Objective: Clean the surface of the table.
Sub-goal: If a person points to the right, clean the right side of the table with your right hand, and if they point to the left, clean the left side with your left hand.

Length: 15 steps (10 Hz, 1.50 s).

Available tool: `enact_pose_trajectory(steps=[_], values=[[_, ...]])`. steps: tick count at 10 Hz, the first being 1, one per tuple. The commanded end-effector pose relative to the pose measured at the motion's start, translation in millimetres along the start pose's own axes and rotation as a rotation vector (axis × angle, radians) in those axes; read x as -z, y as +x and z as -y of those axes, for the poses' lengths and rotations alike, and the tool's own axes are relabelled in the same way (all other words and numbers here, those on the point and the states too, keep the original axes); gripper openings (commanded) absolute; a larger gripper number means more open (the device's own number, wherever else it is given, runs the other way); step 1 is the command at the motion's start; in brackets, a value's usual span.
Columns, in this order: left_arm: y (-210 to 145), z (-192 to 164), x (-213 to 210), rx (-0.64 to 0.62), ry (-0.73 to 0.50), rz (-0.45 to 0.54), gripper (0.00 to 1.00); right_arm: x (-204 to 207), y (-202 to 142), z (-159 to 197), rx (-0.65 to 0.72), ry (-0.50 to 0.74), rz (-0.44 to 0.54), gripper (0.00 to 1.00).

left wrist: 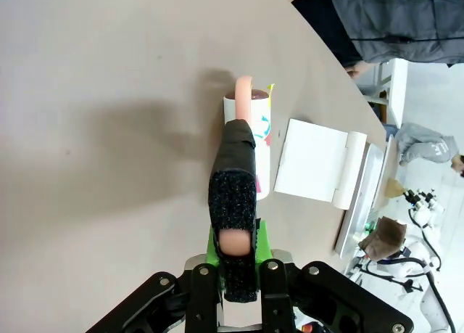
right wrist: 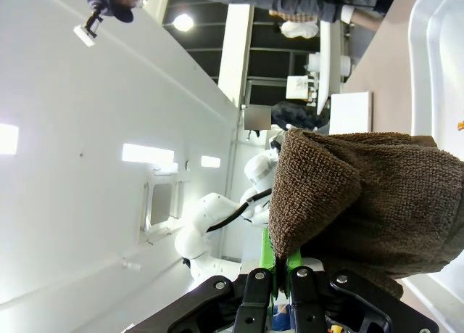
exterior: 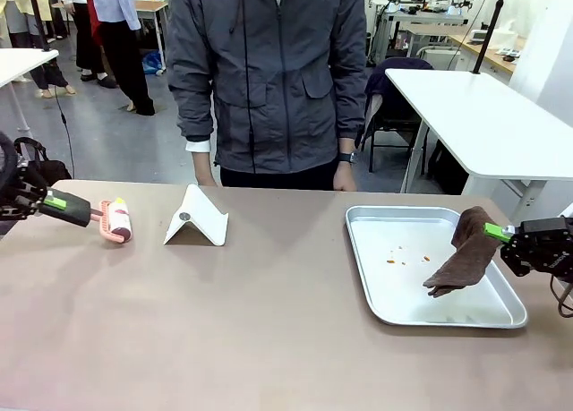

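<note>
1. The table (exterior: 269, 321) spans the foreground. Judging by the tools still poised, you have all the cleaning left.
2. Your left gripper (exterior: 72, 209) is clamped on the lint roller (exterior: 117, 220) handle at the tabletop's far left.
3. Your right gripper (exterior: 498, 235) pinches a brown cloth (exterior: 466, 254) over the tray (exterior: 367, 216), which holds crumbs (exterior: 394, 261).

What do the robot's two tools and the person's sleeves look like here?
Both the left tool and the right tool are black with bright green pads; the lint roller handle in the left one is long, narrow and rough-textured. A black cable loops below the right tool. The person wears a grey zip jacket with a white cuff and a dark wristwatch.
</note>
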<state>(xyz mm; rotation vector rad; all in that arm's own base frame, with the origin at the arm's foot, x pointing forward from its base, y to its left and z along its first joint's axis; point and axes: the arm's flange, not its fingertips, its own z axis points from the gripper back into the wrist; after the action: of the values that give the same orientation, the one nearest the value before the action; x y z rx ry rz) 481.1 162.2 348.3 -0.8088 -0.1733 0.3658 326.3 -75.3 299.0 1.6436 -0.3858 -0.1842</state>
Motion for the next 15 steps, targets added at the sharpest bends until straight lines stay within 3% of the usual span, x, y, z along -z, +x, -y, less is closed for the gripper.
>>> enact_pose_trajectory(steps=[1, 3, 5, 7, 9, 10, 11, 12, 14, 15], values=[[4, 4, 16, 0.032, 0.042, -0.009, 0.19, 0, -1, -5, 0.020, 0.011, -0.013, 0.00], [-7, 19, 5, 0.112, -0.079, 0.025, 0.19, 0, -1, -5, 0.020, 0.011, -0.013, 0.00], [-41, 25, -36, 0.241, -0.246, 0.038, 0.19, 0, -1, -5, 0.020, 0.011, -0.013, 0.00], [-97, 21, -78, 0.402, -0.363, 0.005, 0.19, 0, -1, -5, 0.020, 0.011, -0.013, 0.00], [-157, 9, -106, 0.565, -0.467, -0.129, 0.19, 0, -1, -5, 0.020, 0.011, -0.013, 0.00], [-187, -3, -121, 0.592, -0.513, -0.159, 0.19, 0, -1, -5, 0.020, 0.011, -0.013, 0.00], [-201, -15, -131, 0.587, -0.494, -0.080, 0.19, 0, -1, -5, 0.020, 0.011, -0.013, 0.00], [-207, -27, -137, 0.570, -0.540, -0.090, 0.19, 0, -1, -5, 0.020, 0.011, -0.013, 0.00], [-188, -37, -138, 0.372, -0.635, -0.076, 0.19, 0, -1, -5, 0.020, 0.011, -0.013, 0.00], [-214, -26, -137, 0.546, -0.536, -0.093, 0.19, 0, -1, -5, 0.020, 0.011, -0.013, 0.00]])
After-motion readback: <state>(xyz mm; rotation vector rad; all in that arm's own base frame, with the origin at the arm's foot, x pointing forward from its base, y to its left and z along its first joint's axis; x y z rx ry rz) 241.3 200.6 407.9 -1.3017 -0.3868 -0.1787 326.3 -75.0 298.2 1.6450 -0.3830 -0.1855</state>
